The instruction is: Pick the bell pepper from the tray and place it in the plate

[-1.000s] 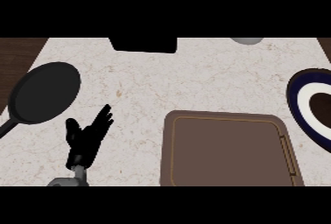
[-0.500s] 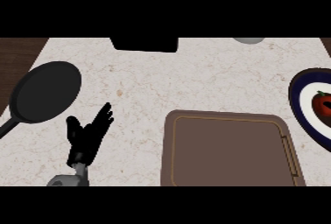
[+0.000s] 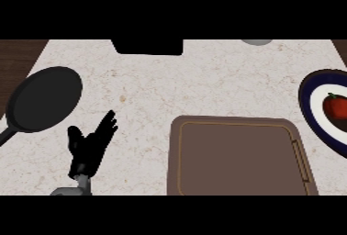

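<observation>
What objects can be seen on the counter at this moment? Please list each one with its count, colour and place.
bell pepper: one, red, on the plate at the right edge
plate: one, dark blue rim with white inside, right edge, partly cut off
tray: one, brown, lower centre-right, nothing on it
frying pan: one, black, left side
dark object: one, black, top edge
grey object: one, top edge, mostly cut off
counter: one, pale speckled
left robot hand: one, black, open, lower left
</observation>
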`<action>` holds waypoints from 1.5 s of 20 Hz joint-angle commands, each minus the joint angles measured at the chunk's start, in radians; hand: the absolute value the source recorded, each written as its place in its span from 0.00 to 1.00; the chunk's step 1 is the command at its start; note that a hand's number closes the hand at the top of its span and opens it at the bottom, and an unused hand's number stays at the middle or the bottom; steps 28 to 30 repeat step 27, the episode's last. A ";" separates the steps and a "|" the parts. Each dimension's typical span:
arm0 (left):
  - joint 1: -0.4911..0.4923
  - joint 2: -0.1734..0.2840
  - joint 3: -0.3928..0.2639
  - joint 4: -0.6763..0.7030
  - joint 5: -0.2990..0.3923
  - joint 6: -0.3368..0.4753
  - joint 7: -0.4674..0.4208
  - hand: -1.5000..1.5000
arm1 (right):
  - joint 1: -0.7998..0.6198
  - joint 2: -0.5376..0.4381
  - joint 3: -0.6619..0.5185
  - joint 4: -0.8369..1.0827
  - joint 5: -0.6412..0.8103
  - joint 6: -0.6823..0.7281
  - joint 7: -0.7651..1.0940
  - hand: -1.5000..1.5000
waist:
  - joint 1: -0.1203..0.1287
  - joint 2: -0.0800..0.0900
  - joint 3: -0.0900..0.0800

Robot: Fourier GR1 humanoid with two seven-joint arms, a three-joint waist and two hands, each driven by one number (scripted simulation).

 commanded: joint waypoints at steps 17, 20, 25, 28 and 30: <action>0.007 0.022 0.033 -0.012 0.021 -0.007 0.016 0.50 | 0.320 -0.084 0.056 -0.073 0.035 0.420 -0.171 0.00 | -0.035 -0.011 0.001; 0.034 0.012 0.029 -0.048 0.021 0.010 0.033 0.50 | 0.376 -0.070 0.063 -0.082 0.041 0.401 -0.215 0.00 | -0.035 -0.015 0.002; 0.019 0.013 0.030 -0.013 0.019 0.001 0.024 0.50 | 0.437 -0.051 0.079 -0.102 0.051 0.379 -0.267 0.00 | -0.048 -0.016 0.001; 0.050 0.053 0.049 -0.023 0.031 -0.032 0.009 0.50 | 0.422 -0.051 0.075 -0.103 0.043 0.370 -0.248 0.00 | -0.034 -0.017 0.000; 0.050 0.053 0.049 -0.023 0.031 -0.032 0.009 0.50 | 0.422 -0.051 0.075 -0.103 0.043 0.370 -0.248 0.00 | -0.034 -0.017 0.000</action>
